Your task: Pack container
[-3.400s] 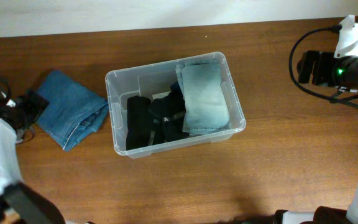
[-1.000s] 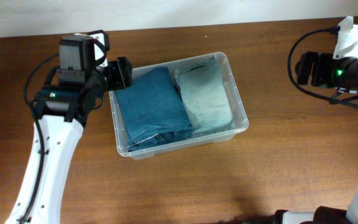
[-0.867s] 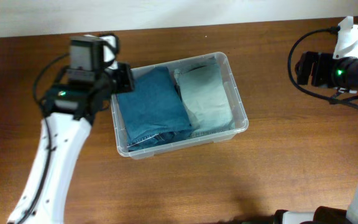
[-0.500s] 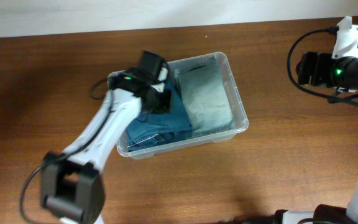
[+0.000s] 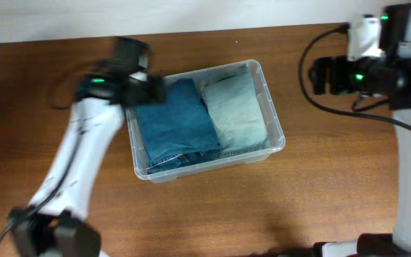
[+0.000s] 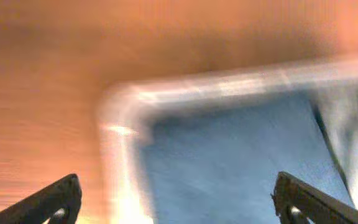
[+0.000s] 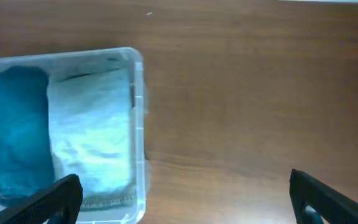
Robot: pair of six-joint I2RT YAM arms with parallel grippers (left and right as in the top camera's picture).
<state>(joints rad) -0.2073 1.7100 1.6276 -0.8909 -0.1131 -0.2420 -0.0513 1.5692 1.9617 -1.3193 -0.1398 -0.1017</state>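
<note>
The clear plastic container point(image 5: 272, 106) stands mid-table. It holds folded dark blue jeans point(image 5: 175, 127) on the left and folded pale blue jeans point(image 5: 236, 111) on the right. My left gripper point(image 5: 154, 88) is open and empty over the tub's back-left corner. The blurred left wrist view shows that corner point(image 6: 120, 106), the blue jeans point(image 6: 229, 155) and my open jaws point(image 6: 179, 202). My right gripper point(image 5: 320, 76) is open and empty, above the table right of the tub. The right wrist view shows the tub's rim point(image 7: 137, 93), the pale jeans point(image 7: 92, 137) and my open jaws point(image 7: 188, 202).
The brown wooden table point(image 5: 334, 185) surrounds the tub. A pale wall runs along its far edge point(image 5: 205, 14). Black cables hang from the right arm point(image 5: 312, 93). The left arm point(image 5: 77, 171) stretches across the table's left side.
The dark blue jeans went from the table into the tub, covering the black clothes. My left gripper has drawn back from inside the tub to its back-left corner. The right arm has shifted left.
</note>
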